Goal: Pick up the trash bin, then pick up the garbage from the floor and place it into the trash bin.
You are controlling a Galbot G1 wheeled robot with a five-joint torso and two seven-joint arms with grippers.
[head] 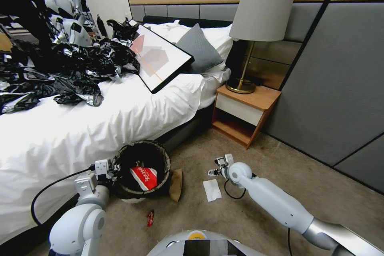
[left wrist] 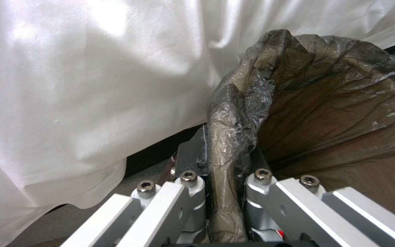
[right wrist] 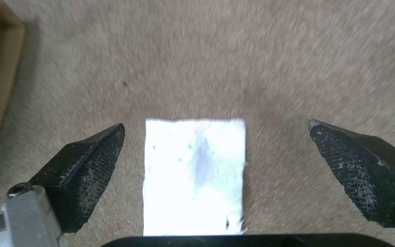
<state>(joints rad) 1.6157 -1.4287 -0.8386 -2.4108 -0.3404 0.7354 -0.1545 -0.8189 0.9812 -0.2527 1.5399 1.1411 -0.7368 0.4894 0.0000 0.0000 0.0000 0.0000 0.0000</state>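
The trash bin [head: 120, 192], white with a dark bag over its rim, sits beside the bed. A red-and-white wrapper [head: 144, 178] lies inside it. My left gripper [head: 109, 168] is shut on the left rim; in the left wrist view the left gripper [left wrist: 223, 164] pinches the folded bag [left wrist: 334, 113]. A white tissue [head: 211, 190] lies flat on the carpet. My right gripper [head: 216, 170] hovers just above it, open. The right wrist view has the right gripper [right wrist: 216, 124] straddling the tissue [right wrist: 195, 171] without touching. A brown cardboard piece [head: 176, 184] leans by the bin, and a small red wrapper [head: 150, 218] lies nearer me.
The bed [head: 80, 128] with its white sheet runs along the left, carrying black plastic sheeting [head: 60, 68] and a framed picture [head: 160, 60]. A wooden nightstand [head: 244, 116] with a lamp [head: 260, 16] stands ahead. Grey wall panels [head: 340, 88] close the right; carpet [head: 280, 160] lies open there.
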